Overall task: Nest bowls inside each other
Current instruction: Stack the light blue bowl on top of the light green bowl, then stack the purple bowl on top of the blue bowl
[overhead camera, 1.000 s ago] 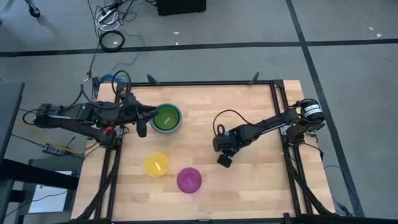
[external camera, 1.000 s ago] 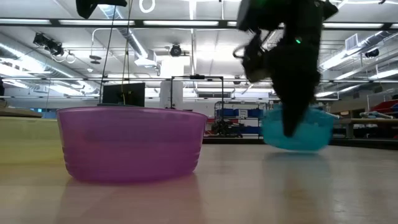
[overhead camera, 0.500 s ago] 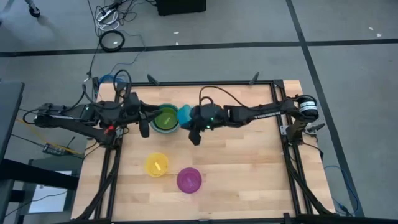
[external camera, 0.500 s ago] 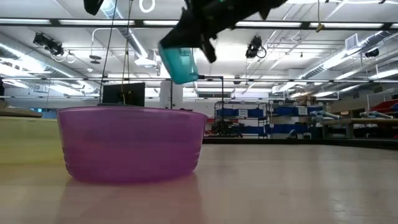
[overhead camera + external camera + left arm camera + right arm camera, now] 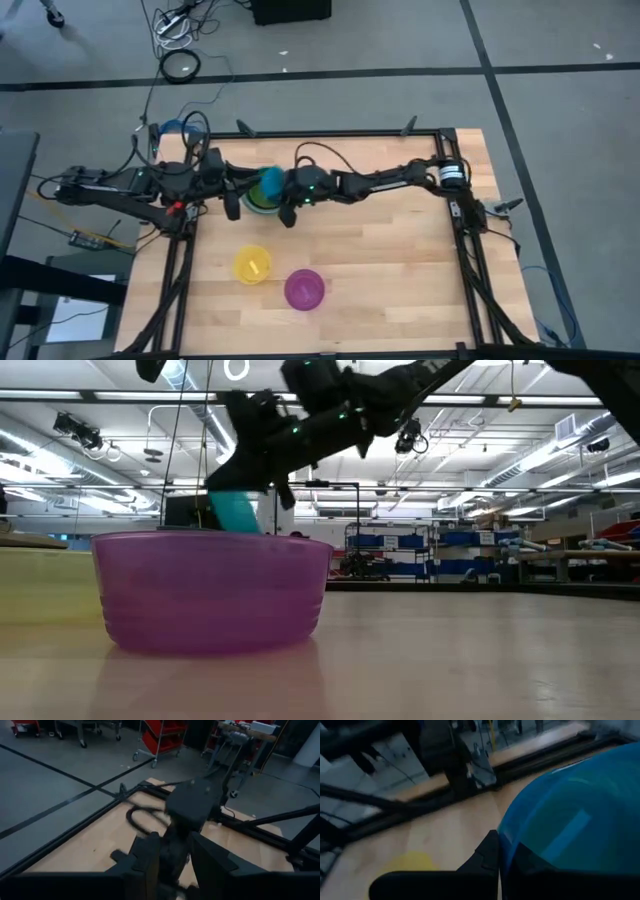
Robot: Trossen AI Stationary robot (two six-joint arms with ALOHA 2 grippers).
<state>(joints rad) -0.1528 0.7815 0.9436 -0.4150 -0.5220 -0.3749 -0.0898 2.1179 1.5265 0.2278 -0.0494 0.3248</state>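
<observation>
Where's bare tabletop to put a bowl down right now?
Free: the table's whole right side, right of the purple bowl and below the right arm. Crowded: the stack, where the right hand carries the blue bowl beside the left hand; also around the yellow bowl.

From above we look straight down on the whole table (image 5: 400,270) and both arms. At tabletop height we look level across it, the purple bowl (image 5: 212,590) close up. Each wrist view looks forward past its own fingers. Above and low views share the purple bowl (image 5: 304,289)
</observation>
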